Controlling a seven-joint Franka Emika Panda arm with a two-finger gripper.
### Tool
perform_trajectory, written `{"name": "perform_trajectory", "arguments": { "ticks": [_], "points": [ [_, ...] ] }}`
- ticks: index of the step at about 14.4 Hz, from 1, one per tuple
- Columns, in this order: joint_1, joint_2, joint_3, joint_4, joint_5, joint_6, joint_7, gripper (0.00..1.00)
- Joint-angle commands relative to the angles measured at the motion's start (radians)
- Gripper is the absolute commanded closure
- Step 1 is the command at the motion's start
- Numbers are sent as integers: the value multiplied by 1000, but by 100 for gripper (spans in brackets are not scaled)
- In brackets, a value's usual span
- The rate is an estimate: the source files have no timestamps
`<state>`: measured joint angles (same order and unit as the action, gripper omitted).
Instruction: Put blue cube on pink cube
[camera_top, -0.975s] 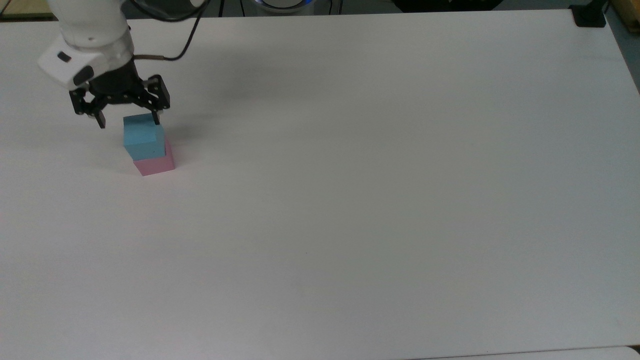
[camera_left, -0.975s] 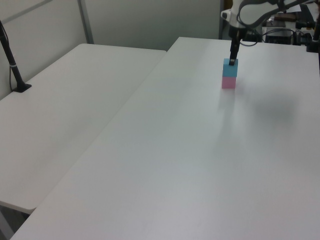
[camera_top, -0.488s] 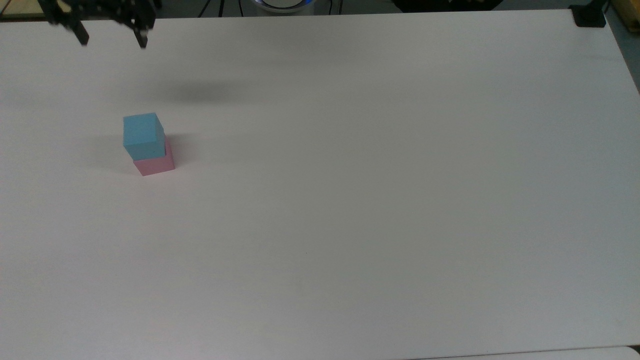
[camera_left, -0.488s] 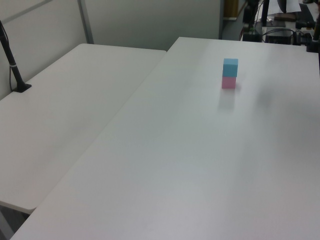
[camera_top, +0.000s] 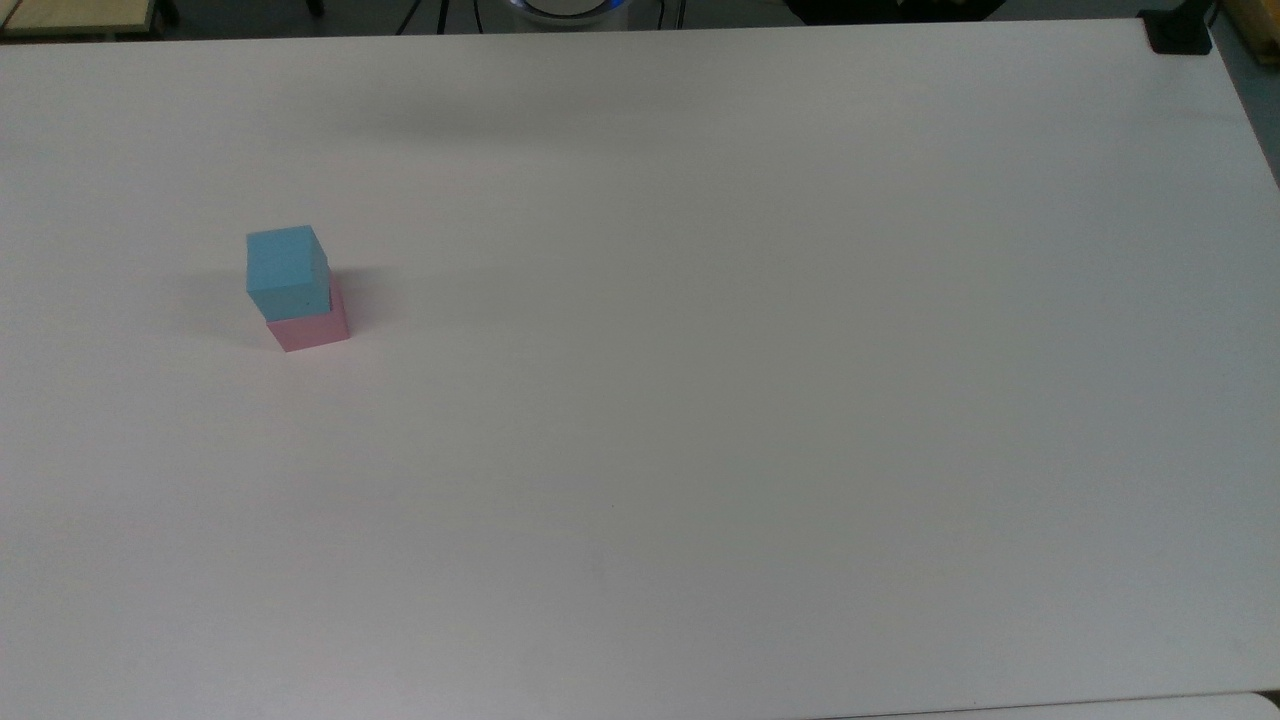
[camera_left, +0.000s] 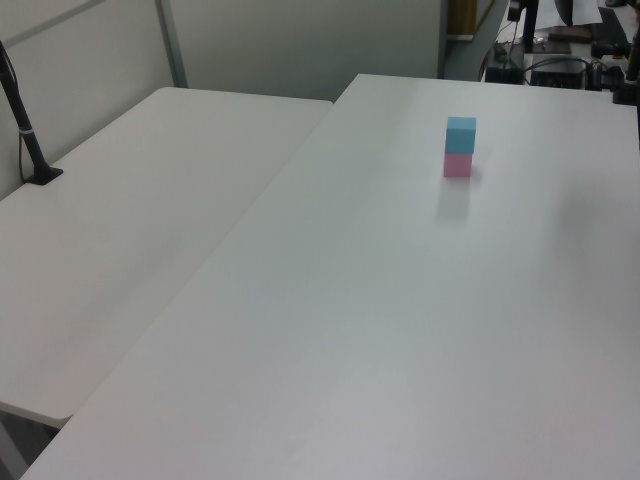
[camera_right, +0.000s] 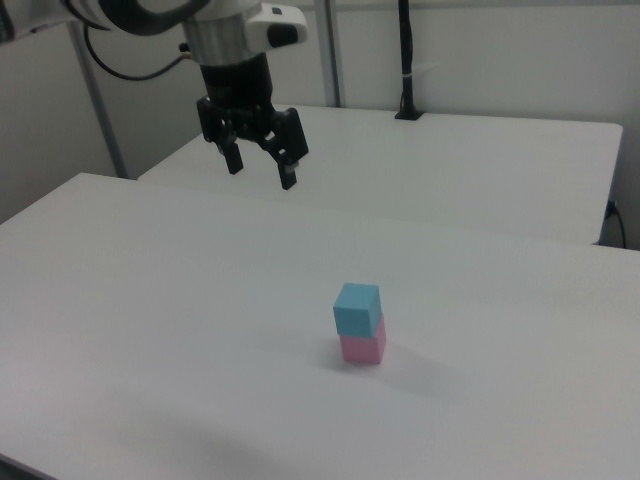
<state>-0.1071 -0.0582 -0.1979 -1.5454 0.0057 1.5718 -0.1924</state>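
The blue cube (camera_top: 287, 270) rests on top of the pink cube (camera_top: 310, 326) on the white table, toward the top view's left. The stack also stands in the left view, blue cube (camera_left: 460, 134) over pink cube (camera_left: 457, 165), and in the right view, blue cube (camera_right: 356, 307) over pink cube (camera_right: 362, 346). In the right view my gripper (camera_right: 260, 170) hangs open and empty, high above the table and well to the left of the stack. Nothing touches the cubes.
A second white table (camera_left: 140, 200) adjoins on the left view's left, with a black post (camera_left: 25, 125) on it. Cables and equipment (camera_left: 560, 60) sit past the table's far edge. A black clamp (camera_top: 1180, 30) sits at the top view's upper right corner.
My gripper has lifted off the blue cube and risen away, leaving the top view and the left view. The two stacked cubes have not moved.
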Motion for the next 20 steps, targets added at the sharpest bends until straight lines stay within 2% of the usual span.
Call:
{"name": "perform_trajectory", "arguments": {
  "ticks": [1,6,10,11,12,13,20],
  "points": [
    [141,-37,-117,-12,54,-18,28,0],
    [149,-26,-106,-22,45,25,-56,0],
    [145,-25,-107,-32,33,27,-62,0],
    [150,-17,-98,-35,19,27,-67,0],
    [149,-5,-47,-36,-24,27,-67,0],
    [141,-5,-22,-36,-35,27,-68,0],
    [119,-2,-15,-48,-17,42,-56,0]
  ]
}}
